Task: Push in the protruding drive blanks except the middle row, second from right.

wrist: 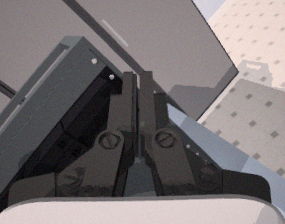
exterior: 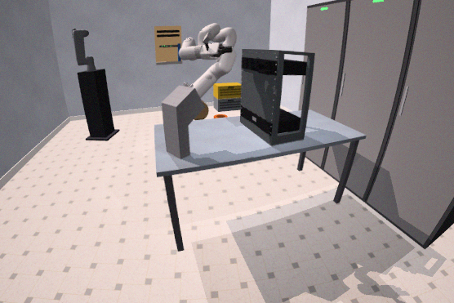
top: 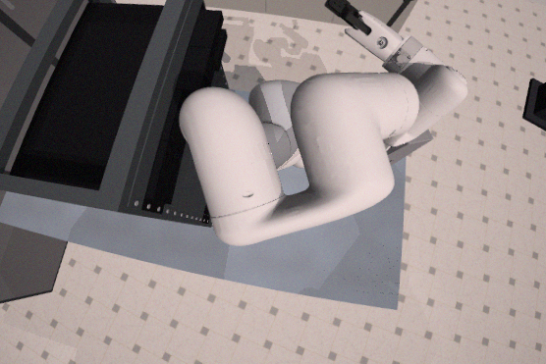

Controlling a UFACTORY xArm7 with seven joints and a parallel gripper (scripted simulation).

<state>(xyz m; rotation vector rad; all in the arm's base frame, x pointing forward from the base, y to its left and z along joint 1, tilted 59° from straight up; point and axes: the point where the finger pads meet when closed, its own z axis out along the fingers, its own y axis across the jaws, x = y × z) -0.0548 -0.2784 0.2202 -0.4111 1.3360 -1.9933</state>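
Note:
The rack (top: 148, 78) (exterior: 286, 138) (wrist: 40, 120) stands upright on the table. The black storage chassis (exterior: 258, 66) is near its top. In the top view, dark blocks (top: 212, 19) jut from its front at the upper end; they look like blanks standing out, but rows and columns cannot be told. In the wrist view the dark chassis front (wrist: 88, 112) lies left of the fingers, partly hidden by them; which blanks are flush is unclear. My gripper (top: 333, 1) (exterior: 231, 49) (wrist: 138, 89) is shut and empty, in front of the rack near chassis height, apart from it.
The arm's folded links (top: 231, 150) hang close to the rack front and hide part of it in the top view. The arm's pedestal (exterior: 176, 129) stands on the table (exterior: 212, 162). Tall cabinets (exterior: 380, 84) stand behind the rack. A yellow case (exterior: 227, 90) shows beyond the table.

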